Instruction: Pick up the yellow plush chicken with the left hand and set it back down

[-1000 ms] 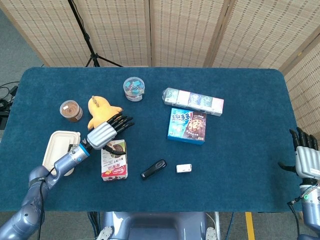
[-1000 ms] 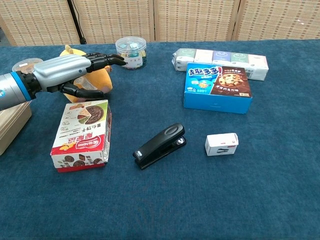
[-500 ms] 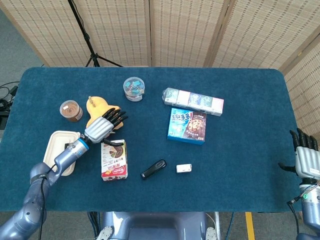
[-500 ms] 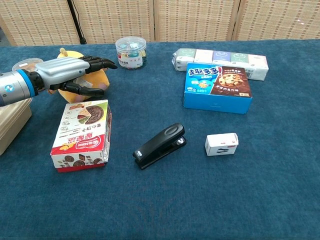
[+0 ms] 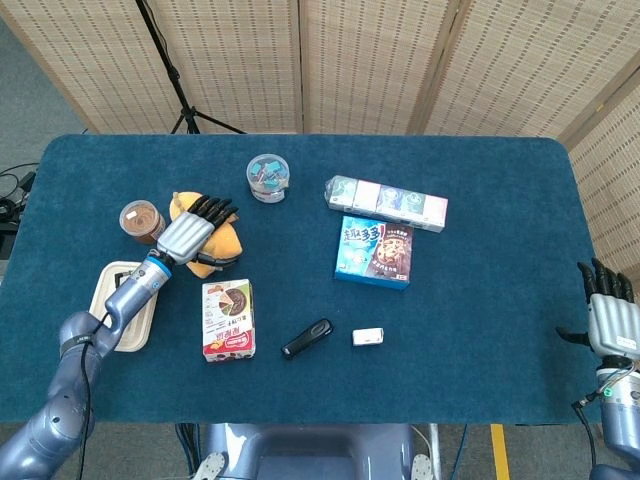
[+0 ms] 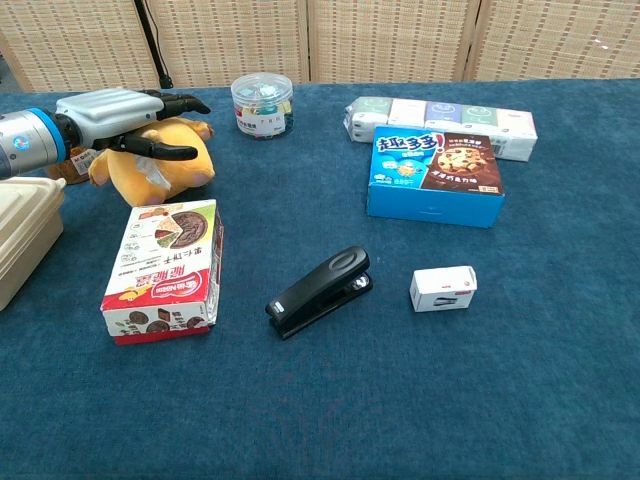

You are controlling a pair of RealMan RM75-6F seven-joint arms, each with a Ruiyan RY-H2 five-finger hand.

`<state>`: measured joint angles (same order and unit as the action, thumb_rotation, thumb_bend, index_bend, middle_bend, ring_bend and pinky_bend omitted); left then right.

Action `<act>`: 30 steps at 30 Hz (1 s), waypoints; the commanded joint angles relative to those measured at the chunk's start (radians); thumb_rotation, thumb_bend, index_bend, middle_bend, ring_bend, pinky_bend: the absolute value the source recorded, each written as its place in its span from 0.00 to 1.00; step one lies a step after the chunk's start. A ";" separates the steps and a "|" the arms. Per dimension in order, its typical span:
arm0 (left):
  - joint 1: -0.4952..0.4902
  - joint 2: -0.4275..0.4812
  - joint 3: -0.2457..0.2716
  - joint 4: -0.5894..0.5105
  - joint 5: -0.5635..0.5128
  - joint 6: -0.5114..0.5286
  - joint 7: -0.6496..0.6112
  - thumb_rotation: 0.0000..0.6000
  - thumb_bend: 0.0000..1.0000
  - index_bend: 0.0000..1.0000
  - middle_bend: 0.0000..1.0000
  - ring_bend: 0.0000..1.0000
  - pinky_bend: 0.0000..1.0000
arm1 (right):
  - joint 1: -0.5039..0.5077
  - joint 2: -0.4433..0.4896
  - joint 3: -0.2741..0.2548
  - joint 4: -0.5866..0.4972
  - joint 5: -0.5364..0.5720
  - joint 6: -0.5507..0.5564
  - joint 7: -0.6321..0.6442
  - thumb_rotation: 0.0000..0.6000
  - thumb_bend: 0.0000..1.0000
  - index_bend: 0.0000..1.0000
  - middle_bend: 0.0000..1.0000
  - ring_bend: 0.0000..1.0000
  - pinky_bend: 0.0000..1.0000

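The yellow plush chicken [image 5: 212,243] lies on the blue table [image 5: 480,300] at about 10 o'clock from the table's middle, well in from the left and far edges. The left hand [image 5: 185,236] rests over its top, fingers [image 6: 178,101] spread and draped across the plush, thumb low along its near side; whether they actually squeeze it cannot be told. In the chest view the chicken [image 6: 165,160] shows as a soft, rounded orange-yellow lump, slightly creased, sitting on the cloth.

Close neighbours crowd it: a small brown-lidded jar [image 5: 142,221] at its 9 o'clock, a clear tub of clips [image 5: 267,177] at 1 o'clock, a red snack box [image 5: 228,318] at 6 o'clock, and a beige lunch box [image 5: 121,305] at 7 o'clock by the left edge. Bare cloth lies at its 3 o'clock, up to the blue cookie box [image 5: 375,251].

The right hand [image 5: 606,312] hangs off the table's right edge at 4 o'clock, fingers straight and slightly apart, holding nothing.
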<state>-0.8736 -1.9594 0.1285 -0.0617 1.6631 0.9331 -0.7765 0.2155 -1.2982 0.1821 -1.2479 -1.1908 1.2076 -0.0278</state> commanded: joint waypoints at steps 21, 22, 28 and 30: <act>-0.005 0.065 -0.065 -0.042 -0.062 0.102 -0.098 0.00 0.00 0.00 0.00 0.00 0.00 | -0.004 0.010 0.001 -0.012 -0.009 0.009 0.012 1.00 0.00 0.00 0.00 0.00 0.00; -0.004 0.075 -0.065 -0.049 -0.062 0.102 -0.108 0.02 0.00 0.00 0.00 0.00 0.00 | -0.004 0.011 0.001 -0.015 -0.012 0.011 0.012 1.00 0.00 0.00 0.00 0.00 0.00; 0.023 0.172 -0.047 -0.125 -0.044 0.150 -0.109 0.12 0.00 0.00 0.00 0.00 0.00 | -0.009 0.023 -0.003 -0.042 -0.034 0.032 0.017 1.00 0.00 0.00 0.00 0.00 0.00; 0.038 0.206 -0.047 -0.167 -0.044 0.180 -0.084 0.14 0.00 0.00 0.00 0.00 0.00 | -0.011 0.027 -0.005 -0.051 -0.040 0.037 0.019 1.00 0.00 0.00 0.00 0.00 0.00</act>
<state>-0.8546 -1.7854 0.0778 -0.1893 1.6151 1.0796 -0.8855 0.2060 -1.2737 0.1781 -1.2956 -1.2279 1.2417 -0.0102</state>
